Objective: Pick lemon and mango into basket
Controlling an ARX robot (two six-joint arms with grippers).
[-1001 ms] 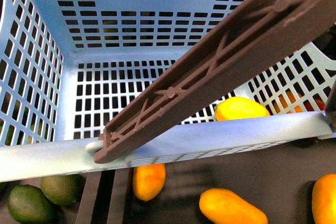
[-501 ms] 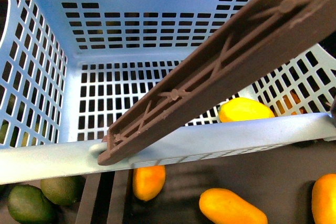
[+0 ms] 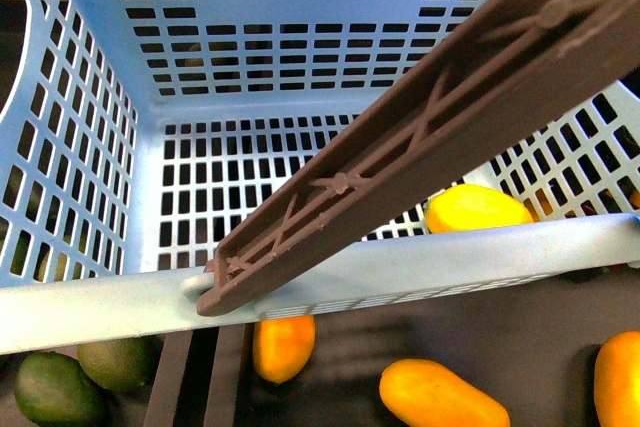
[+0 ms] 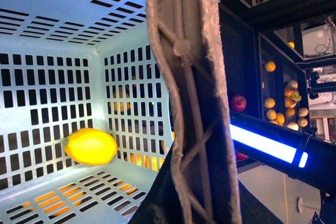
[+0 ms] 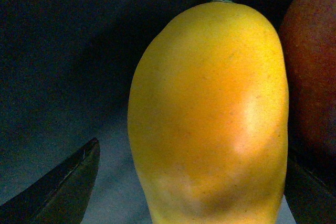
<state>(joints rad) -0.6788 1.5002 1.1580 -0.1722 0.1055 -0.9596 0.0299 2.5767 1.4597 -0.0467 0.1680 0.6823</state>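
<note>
The light teal basket [image 3: 90, 307] fills the front view, its brown ribbed handle [image 3: 420, 137] slanting across it. The lemon [image 3: 475, 209] lies on the basket's floor near the right wall, and the left wrist view also shows the lemon [image 4: 90, 146]. My left gripper [image 4: 191, 208] is shut on the handle [image 4: 194, 103], with its jaws mostly hidden behind it. Under the basket a mango [image 3: 440, 395] lies on the dark shelf, with two more beside it. In the right wrist view my right gripper [image 5: 189, 198] is open, its fingers on either side of a mango [image 5: 210, 114].
Two dark green fruits [image 3: 50, 387] sit at the shelf's lower left. A reddish fruit [image 5: 312, 66] touches the mango between my right fingers. Beyond the handle stand dark shelves of fruit [image 4: 283, 103], a red apple [image 4: 238, 102] and a lit blue-white strip [image 4: 262, 144].
In the front view the basket, its handle and the lemon inside have drifted slightly to the right. The fruit on the shelf has stayed put.
</note>
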